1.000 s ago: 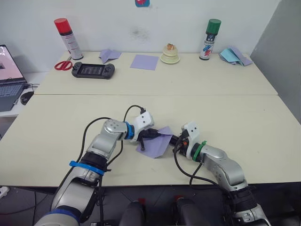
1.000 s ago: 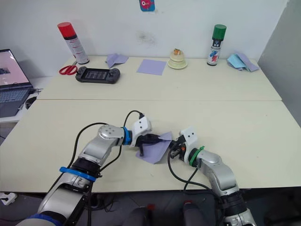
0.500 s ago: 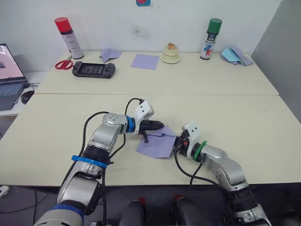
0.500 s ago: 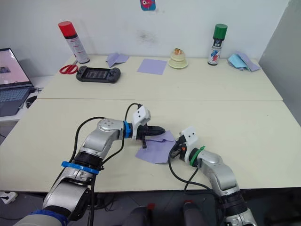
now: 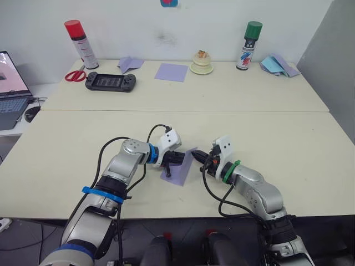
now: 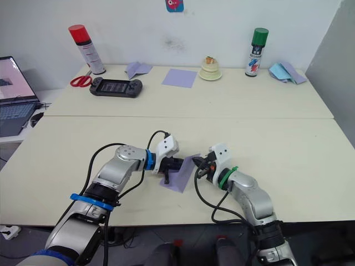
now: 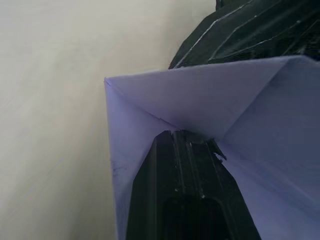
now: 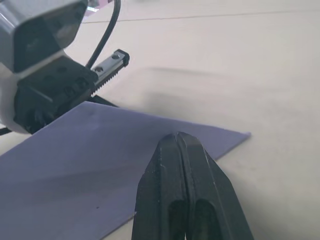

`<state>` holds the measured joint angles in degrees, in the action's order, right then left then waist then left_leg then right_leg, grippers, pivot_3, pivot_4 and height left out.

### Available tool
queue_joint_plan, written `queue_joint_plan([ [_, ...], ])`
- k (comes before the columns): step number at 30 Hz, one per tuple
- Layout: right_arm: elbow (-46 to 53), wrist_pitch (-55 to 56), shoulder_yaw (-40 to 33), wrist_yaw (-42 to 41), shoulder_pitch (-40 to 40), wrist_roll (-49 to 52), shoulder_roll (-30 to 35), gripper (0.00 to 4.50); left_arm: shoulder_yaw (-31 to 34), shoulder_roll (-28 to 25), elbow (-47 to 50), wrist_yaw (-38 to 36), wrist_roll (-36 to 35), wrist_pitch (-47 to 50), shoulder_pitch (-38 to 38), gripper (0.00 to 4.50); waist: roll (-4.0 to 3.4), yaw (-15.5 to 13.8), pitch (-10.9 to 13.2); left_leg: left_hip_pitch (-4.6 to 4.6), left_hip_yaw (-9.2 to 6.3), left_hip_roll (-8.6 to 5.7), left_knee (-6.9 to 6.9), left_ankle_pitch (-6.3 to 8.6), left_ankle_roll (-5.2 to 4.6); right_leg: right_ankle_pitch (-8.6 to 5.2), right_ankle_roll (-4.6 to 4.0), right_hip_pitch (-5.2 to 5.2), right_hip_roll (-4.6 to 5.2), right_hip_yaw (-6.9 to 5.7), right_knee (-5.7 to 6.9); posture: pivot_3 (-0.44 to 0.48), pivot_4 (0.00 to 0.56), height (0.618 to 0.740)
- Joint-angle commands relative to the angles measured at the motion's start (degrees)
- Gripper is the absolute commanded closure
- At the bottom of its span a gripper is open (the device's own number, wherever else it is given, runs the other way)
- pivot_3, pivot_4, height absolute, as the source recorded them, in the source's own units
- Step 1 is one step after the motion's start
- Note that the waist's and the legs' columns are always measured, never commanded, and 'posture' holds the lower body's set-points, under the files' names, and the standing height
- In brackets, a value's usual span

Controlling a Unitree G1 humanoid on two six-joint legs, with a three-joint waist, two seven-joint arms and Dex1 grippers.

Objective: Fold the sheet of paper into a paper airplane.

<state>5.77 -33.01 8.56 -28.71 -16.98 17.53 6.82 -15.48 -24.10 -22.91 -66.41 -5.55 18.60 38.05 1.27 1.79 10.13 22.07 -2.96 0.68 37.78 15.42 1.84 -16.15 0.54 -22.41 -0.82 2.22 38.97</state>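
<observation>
Both grippers — left (image 5: 180, 158), right (image 5: 201, 158) — pinch the sheet of paper (image 5: 180, 169) near the table (image 5: 288, 144) front.

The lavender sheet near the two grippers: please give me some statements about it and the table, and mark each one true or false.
1. The sheet of paper lies between the left gripper and the right gripper. True.
2. The sheet lies completely flat and unfolded. False: the left wrist view shows folded flaps meeting at a point.
3. The right gripper's fingers are shut. True.
4. The green-capped spray can stands beside the scissors. False: the red-capped spray can stands there.
5. The game console lies on the far table. True.
</observation>
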Motion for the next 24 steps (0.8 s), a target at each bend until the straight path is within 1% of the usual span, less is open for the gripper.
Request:
queue_joint_plan([
  [1,-0.46,1.43,0.46,-0.22,-1.6,-0.1,-0.49,4.5,0.89,0.61,2.63,-0.74,-1.85,0.72,0.5,4.49,0.0,0.0,0.0,0.0,0.01,0.0,0.0,0.0,0.0,0.0,0.0,0.0,0.0,0.01,0.0,0.0,0.15,0.74],
  [4,-1.8,1.97,1.2,-0.33,-2.39,-0.73,-1.08,4.5,1.37,0.95,4.83,-1.64,-3.82,2.58,-0.22,4.49,0.0,0.03,0.0,0.0,0.01,0.01,0.0,0.0,0.0,0.0,0.0,0.0,0.0,0.0,0.0,0.0,0.15,0.74],
  [7,-2.82,2.4,1.6,-0.23,-2.87,-1.01,-1.47,4.5,1.38,0.77,4.81,-1.12,-3.81,2.78,-0.28,4.49,-0.01,0.03,0.0,0.0,0.0,0.02,0.0,0.0,0.0,0.01,-0.01,-0.03,0.0,0.0,0.02,0.0,0.15,0.74],
  [13,-4.48,3.11,3.01,-0.72,-2.82,-2.41,-0.97,4.5,-0.03,-1.24,1.58,0.99,0.12,0.62,-0.52,4.49,-0.01,0.03,0.01,0.0,0.01,0.02,0.0,0.0,0.0,0.01,-0.01,-0.03,0.0,0.01,0.02,0.0,0.15,0.74],
  [19,-5.22,3.9,3.4,-1.71,-3.2,-3.13,-0.25,4.5,0.25,-2.05,1.08,0.89,0.59,-0.83,-0.72,4.49,-0.02,0.03,0.01,0.0,0.02,0.01,0.0,0.0,0.0,0.01,-0.01,-0.03,0.0,0.02,0.02,0.0,0.15,0.74],
  [24,-3.12,4.67,4.35,-5.08,-2.26,-2.99,2.66,4.5,0.37,-1.91,0.31,1.16,0.77,-1.58,-0.1,4.49,-0.02,0.03,0.01,0.0,0.01,0.02,0.0,0.0,0.0,0.01,-0.01,-0.03,0.0,0.0,0.02,0.0,0.15,0.74],
])
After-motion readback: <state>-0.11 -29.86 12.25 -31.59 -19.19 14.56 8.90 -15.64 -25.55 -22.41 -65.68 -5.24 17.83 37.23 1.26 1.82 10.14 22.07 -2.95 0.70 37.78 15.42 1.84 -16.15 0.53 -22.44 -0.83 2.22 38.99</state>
